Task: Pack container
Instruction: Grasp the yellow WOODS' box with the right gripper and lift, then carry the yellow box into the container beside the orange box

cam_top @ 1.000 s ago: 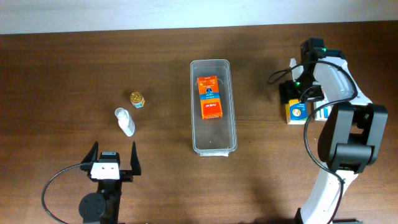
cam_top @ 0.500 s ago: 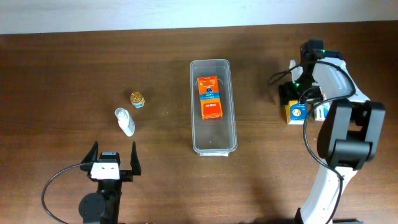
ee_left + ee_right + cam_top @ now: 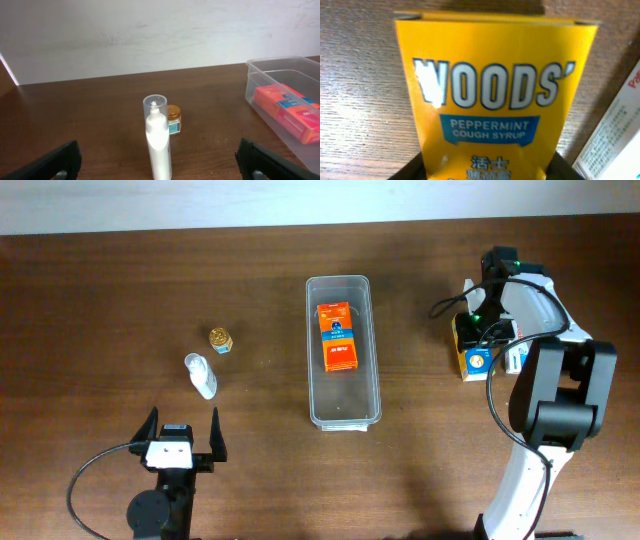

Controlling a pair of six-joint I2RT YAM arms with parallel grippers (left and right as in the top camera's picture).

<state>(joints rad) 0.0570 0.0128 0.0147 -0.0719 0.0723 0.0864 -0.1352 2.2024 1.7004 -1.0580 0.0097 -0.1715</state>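
The long, narrow clear plastic container [image 3: 345, 402] w/ rounded corners and a rim lay mid-way across the dark brown wooden tabletop [image 3: 100, 280], long axis running from far edge to near edge. The right gripper [image 3: 478, 332] was well apart from it, over by the tabletop's right edge, clamped on a flat yellow carton [image 3: 490, 100] printed "WOODS' PEPPERMINT COUGH SYRUP". In the right wrist view a dark finger [image 3: 407, 172] sat against each long side of the yellow carton, which was tipped with one end raised off the wood. A white carton [image 3: 612, 135] w/ small print lay just beside it, on the side nearer the right edge. Inside the container was one orange carton [image 3: 338, 335] w/ a blue label patch, lying flat in the far half, approx. centred btwn the walls. The left gripper [image 3: 181, 430] hung by the near edge, left of the container, jaws spread wide, released. Ahead of it, toward the far edge, stood an upright white bottle [image 3: 158, 142] w/ a clear cap, and just beyond that a small jar [image 3: 173, 119] w/ a gold lid. Both were well apart from the container.
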